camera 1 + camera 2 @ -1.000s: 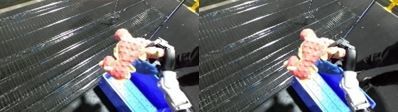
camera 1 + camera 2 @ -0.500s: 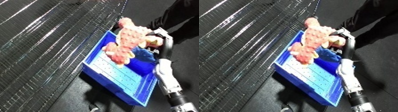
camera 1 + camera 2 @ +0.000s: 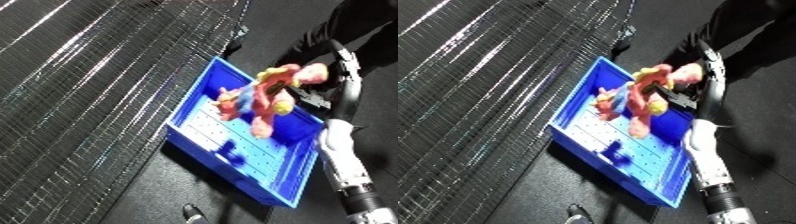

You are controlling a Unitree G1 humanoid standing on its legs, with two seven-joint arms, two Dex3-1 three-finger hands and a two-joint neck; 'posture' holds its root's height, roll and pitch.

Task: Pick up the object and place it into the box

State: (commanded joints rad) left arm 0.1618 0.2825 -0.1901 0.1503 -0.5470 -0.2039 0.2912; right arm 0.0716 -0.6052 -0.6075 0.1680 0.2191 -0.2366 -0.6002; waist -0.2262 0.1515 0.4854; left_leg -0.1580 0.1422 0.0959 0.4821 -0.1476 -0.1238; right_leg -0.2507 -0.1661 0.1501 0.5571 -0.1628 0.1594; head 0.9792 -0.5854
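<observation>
One pink, red and yellow soft plush toy (image 3: 266, 102) is seen at centre right of the frame, let go and dropping in the air above one blue rectangular plastic bin (image 3: 200, 142). The toy is tilted, one pink end up toward the upper right and a pink limb hanging down toward the bin's inside. Contact between toy and bin floor cannot be told; a dark shadow is cast on the perforated floor below it.

One hand is in view: the right hand (image 3: 680, 96), black, at the right side of the toy, at the end of one white and silver forearm (image 3: 342, 167) that comes in from the lower right corner. Its fingers (image 3: 306, 97) are spread open beside the toy's right side, releasing it. The left hand is not seen in either view.

The bin is placed diagonally, one corner toward the upper centre, its long side running to the lower right. Nothing else is made out lying in it. It rests on a dark floor (image 3: 133, 200). One shiny grey metal wire-mesh surface (image 3: 98, 75) fills the upper left and left of the frame, and the bin's left wall lies just beside its edge. One small dark object (image 3: 192, 213) at the bottom centre edge cannot be identified.
</observation>
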